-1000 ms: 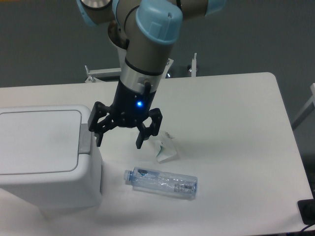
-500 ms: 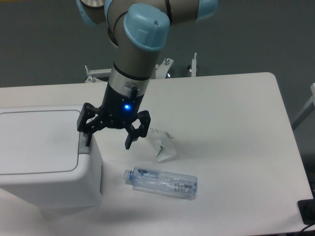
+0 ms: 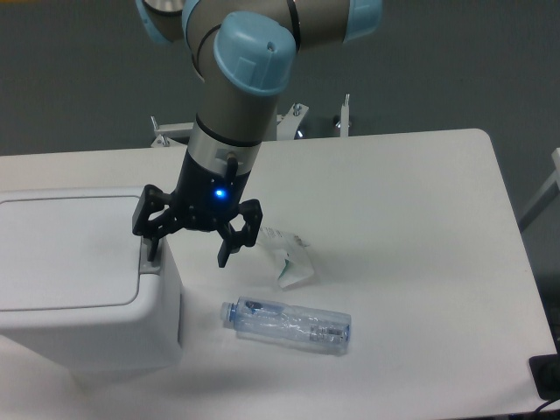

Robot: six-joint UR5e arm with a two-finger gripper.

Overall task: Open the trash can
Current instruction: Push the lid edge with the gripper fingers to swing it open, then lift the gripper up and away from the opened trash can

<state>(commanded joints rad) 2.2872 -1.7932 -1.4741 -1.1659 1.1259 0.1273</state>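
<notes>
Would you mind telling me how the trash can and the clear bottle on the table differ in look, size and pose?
The trash can is opaque white and boxy, while the bottle is see-through and slim. The trash can is far bigger than the bottle. The trash can stands upright with its flat lid shut, whereas the bottle lies on its side, cap end toward the can. Both rest on the white table, and the gripper holds neither.

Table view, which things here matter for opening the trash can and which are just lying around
For the job:
trash can, lid shut
grey push tab at its right edge
gripper, jaws open, one finger over the tab

Lying about:
clear bottle, on its side on the table
crumpled wrapper beside the gripper
</notes>
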